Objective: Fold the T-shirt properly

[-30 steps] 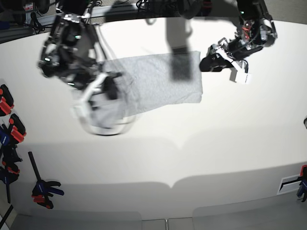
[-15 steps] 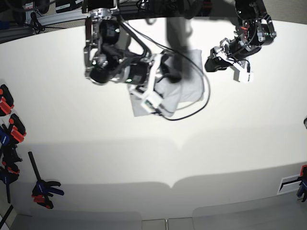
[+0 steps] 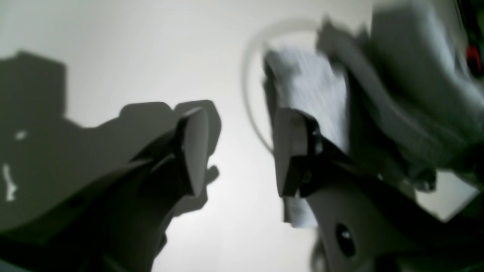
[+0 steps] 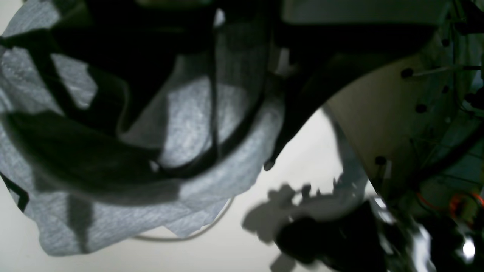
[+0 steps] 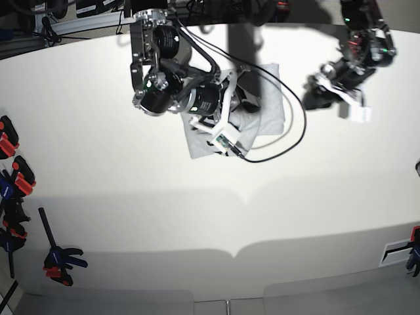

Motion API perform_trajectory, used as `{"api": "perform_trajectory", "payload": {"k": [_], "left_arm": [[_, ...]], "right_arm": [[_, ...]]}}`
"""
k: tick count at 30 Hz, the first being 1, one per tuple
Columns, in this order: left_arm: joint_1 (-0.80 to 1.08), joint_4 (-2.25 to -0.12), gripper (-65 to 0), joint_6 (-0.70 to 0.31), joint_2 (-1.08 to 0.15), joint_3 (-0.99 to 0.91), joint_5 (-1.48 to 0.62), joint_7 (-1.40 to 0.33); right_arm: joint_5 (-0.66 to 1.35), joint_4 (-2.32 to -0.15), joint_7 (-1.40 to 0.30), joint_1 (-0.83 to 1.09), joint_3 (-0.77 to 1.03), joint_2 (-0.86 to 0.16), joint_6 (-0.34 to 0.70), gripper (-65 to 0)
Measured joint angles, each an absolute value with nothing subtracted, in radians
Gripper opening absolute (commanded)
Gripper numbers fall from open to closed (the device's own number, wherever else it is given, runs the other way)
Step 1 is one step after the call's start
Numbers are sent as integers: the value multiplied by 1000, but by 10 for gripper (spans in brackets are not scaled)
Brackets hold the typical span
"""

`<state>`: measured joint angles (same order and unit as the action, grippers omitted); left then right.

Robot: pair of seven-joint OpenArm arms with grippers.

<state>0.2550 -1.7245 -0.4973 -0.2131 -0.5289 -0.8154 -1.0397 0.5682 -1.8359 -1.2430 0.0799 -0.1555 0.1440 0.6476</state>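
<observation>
The light grey T-shirt (image 5: 269,108) lies as a folded bundle at the back middle of the table; it also shows as T-shirt (image 4: 196,124) and as a blurred T-shirt (image 3: 314,87). A bit of black lettering (image 4: 20,194) shows at its edge. My right gripper (image 5: 244,98) sits on top of the bundle, its dark fingers shut in the bunched fabric. Right of the shirt and clear of it, my left gripper (image 5: 314,98) hangs above the table. Its left gripper (image 3: 242,151) stands open with nothing between the pads.
A black cable (image 5: 292,134) loops from the right arm around the shirt's right side. Orange and blue clamps (image 5: 13,177) line the white table's (image 5: 197,223) left edge, with another clamp (image 5: 60,262) near the front left.
The right arm swung from the table's left to the middle, carrying the shirt's left part over onto the rest. The left arm drew back to the right, away from the shirt.
</observation>
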Motion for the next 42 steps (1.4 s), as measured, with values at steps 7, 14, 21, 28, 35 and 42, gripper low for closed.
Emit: {"api": "perform_trajectory", "payload": {"k": [7,14,21,28,35,42], "left_arm": [[256,-1739,-390,-497,-214,-621,-815,-1043],[255,-1739,-390,-497,-213,-623,-815,-1044],[255,-1739,-390,-497,-214,-623,-815,-1044],[257,-1739,-390,-497,-218,-623,-870,-1069],[255,-1838,-390,-691,-227,-623,-1235,-1220],[257,-1963,-390,-692,-185,-415,-1260,-1353]], "right_arm": [[692,-1836,-1346,80,-155,144,648,-518],[764,-1836,-1302,85,-207,144,647,-435],[893,-1836,-1302,80,-304,144,649,-436],[781,-1836,-1302,1,-276,144,659,-438],[567,-1913,-1203,-31,34,147,632,-438],[685,-1956,-1245,-30,339,99,628,-438]]}}
